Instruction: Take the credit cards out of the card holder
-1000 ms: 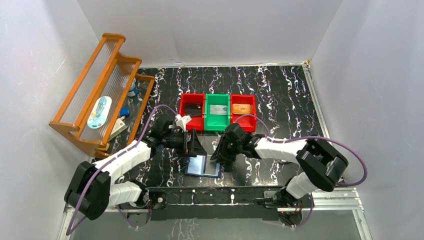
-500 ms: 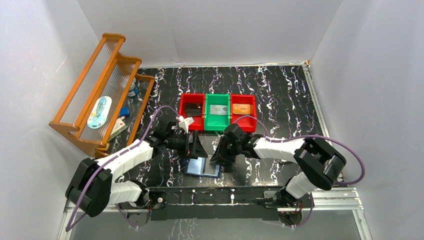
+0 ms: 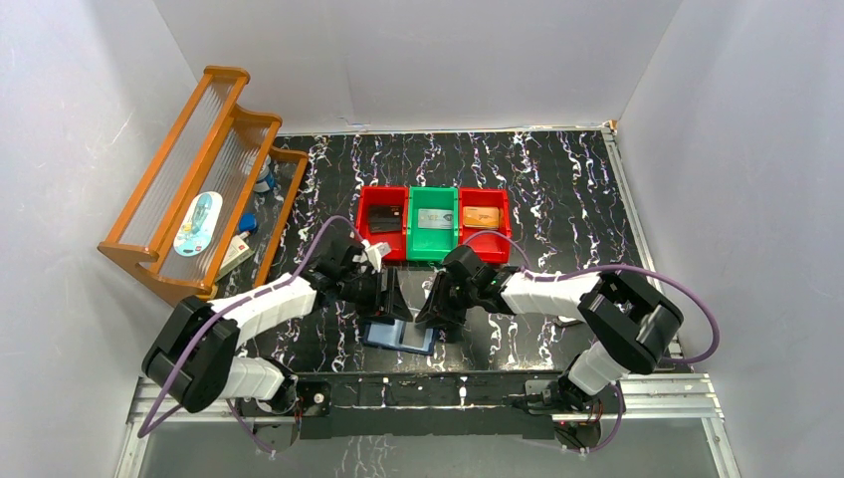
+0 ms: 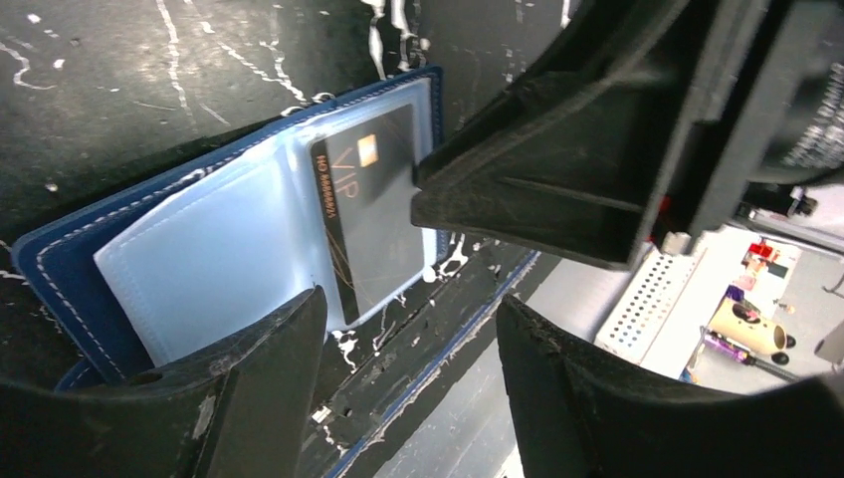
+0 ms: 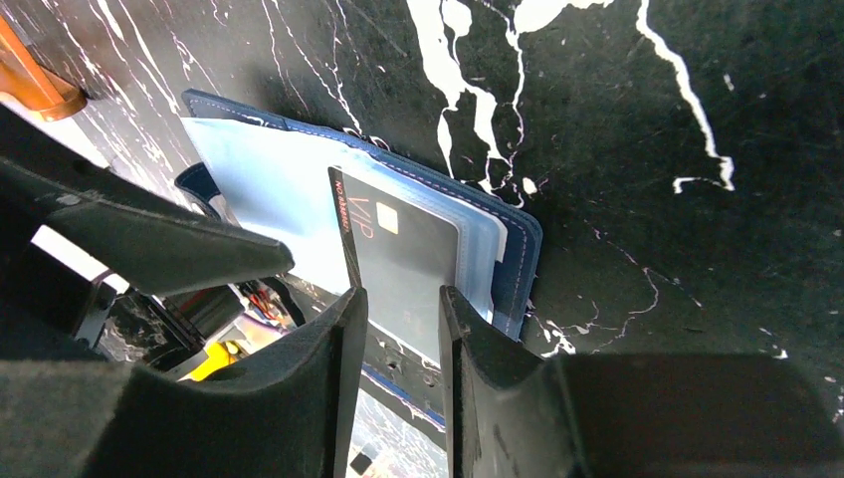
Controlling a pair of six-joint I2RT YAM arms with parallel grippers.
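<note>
- The last visible credit card (image 4: 373,224), black with "VIP" lettering and a gold chip, sits in the right-hand clear sleeve of the open card holder (image 4: 189,259). Its near end seems to stick out a little past the sleeve.
- The card's long axis runs roughly front to back across the table (image 3: 557,179), slightly skewed. The chip end points away from the arms and the free end points toward the near edge.
- The navy holder lies flat and open like a book, close to the table's near edge, between the two grippers.
- The job looks unfinished: this card has yet to come clear, and the opposite sleeve appears empty.
- The right gripper (image 5: 398,304) hangs over the card's near end, its fingers drawn close with a narrow gap between them. They are not pinching the card.
- The left gripper (image 4: 410,309) stands just beside the holder, its fingers spread wide and holding nothing.
- Farther back, a row of red and green bins (image 3: 432,253) holds card-like pieces. Where they came from cannot be judged.
</note>
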